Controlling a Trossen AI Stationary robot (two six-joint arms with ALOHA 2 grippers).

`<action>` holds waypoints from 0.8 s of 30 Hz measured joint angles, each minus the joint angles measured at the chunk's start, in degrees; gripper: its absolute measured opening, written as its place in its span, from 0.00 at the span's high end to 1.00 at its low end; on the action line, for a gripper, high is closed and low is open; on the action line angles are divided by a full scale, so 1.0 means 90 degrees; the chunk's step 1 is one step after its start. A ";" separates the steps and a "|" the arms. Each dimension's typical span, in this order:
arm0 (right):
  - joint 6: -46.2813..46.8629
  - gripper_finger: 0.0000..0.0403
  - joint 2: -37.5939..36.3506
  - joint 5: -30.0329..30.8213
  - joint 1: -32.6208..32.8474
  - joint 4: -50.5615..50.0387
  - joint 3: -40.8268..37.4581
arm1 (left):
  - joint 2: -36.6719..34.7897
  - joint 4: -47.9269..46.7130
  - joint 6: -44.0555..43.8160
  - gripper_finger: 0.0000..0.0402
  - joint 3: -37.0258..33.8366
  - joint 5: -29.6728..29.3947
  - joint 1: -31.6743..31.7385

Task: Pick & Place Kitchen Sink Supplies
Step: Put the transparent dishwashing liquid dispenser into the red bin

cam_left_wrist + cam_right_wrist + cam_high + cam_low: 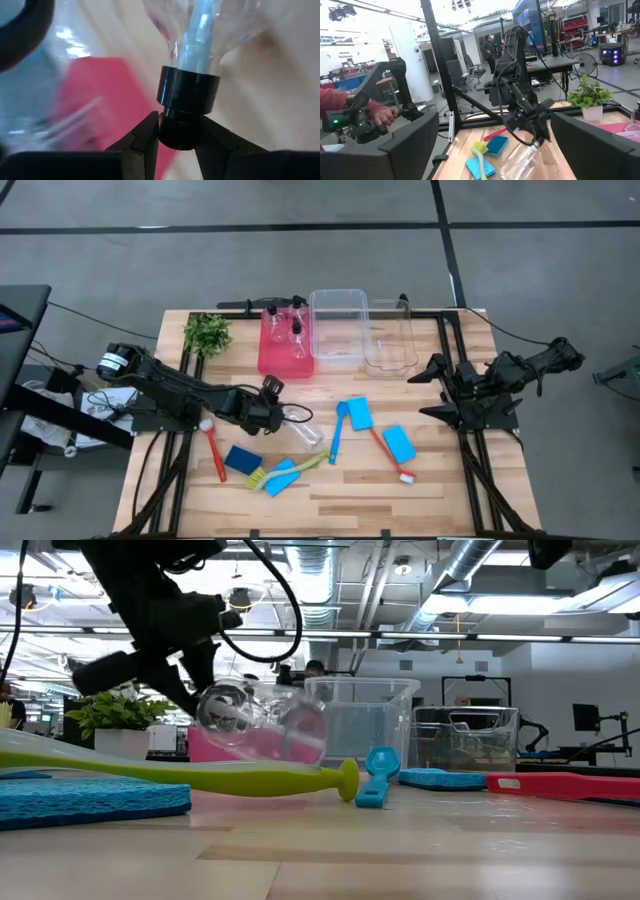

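Note:
My left gripper (283, 418) reaches out over the middle of the table and is shut on a small clear bottle (306, 430) with a black cap. In the low view the bottle (265, 722) lies about level behind the yellow-green brush (200, 778). Blue sponges (360, 413) (398, 443) (242, 458), a blue brush (337, 432) and red brushes (215, 452) (390, 452) lie flat on the wood. My right gripper (437, 390) waits open near the right edge, touching nothing. My left gripper pinches the bottle's black cap (189, 97) at its outer end between the two fingertips (148, 136). The fingers come level from the table's left, in line with the bottle. The clear body (200, 30) sticks out past them; whether it rests on the table I cannot tell.
A red tray (270, 362) holding three more clear bottles (297, 335) stands at the far side, with two clear bins (338, 355) (390, 362) to its right and a leafy plant (207, 333) to its left. Bare wood lies along the near edge.

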 joint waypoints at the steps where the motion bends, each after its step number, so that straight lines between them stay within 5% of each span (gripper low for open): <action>1: 0.0002 0.06 0.0000 0.0000 0.0000 0.0002 0.0000 | 0.0002 0.0000 0.0335 0.74 0.0000 -0.0237 0.0007; 8: 0.0218 0.06 0.0002 -0.0003 0.0000 -0.0005 0.0000 | -0.0005 0.0072 0.2295 0.74 0.0005 -0.0763 0.0017; 19: 0.0223 0.06 0.0000 -0.0002 0.0005 -0.0024 0.0000 | -0.0005 0.1240 0.3642 0.74 0.0005 -0.0462 0.0017; 24: 0.0223 0.06 0.0000 -0.0003 0.0005 -0.0032 0.0000 | -0.0005 0.2185 0.4293 0.74 0.0005 0.0215 0.0017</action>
